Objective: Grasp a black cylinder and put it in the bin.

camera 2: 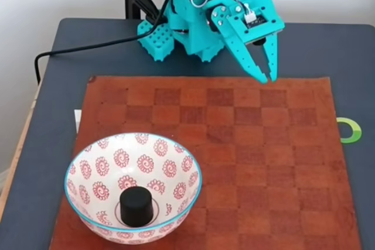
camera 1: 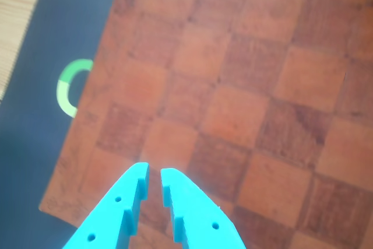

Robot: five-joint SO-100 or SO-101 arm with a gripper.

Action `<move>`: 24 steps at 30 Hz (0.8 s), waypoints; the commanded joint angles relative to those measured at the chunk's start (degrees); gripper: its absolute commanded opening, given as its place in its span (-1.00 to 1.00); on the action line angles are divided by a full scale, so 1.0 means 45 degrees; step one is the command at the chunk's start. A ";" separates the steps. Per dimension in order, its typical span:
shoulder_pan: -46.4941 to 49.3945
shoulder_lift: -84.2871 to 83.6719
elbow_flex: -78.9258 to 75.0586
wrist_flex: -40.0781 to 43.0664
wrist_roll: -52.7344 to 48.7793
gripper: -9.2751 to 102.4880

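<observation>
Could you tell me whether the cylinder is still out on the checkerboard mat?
No, in the fixed view the cylinder stands inside the bowl, while the gripper hangs empty at the mat's far edge.

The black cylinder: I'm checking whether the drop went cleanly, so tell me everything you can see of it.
The black cylinder is short, squat and matte, with a flat round top. In the fixed view it stands upright at the bottom of the patterned bowl, about at its centre, touching only the bowl. The teal gripper is far off, at the leather checkerboard mat's back edge, holding nothing.
</observation>
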 commanded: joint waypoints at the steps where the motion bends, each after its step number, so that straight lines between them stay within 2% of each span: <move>1: 0.0039 0.0547 0.0293 -0.0117 0.0156 -0.83; 24: 0.0039 0.0996 0.0957 -0.0117 -0.0098 -0.82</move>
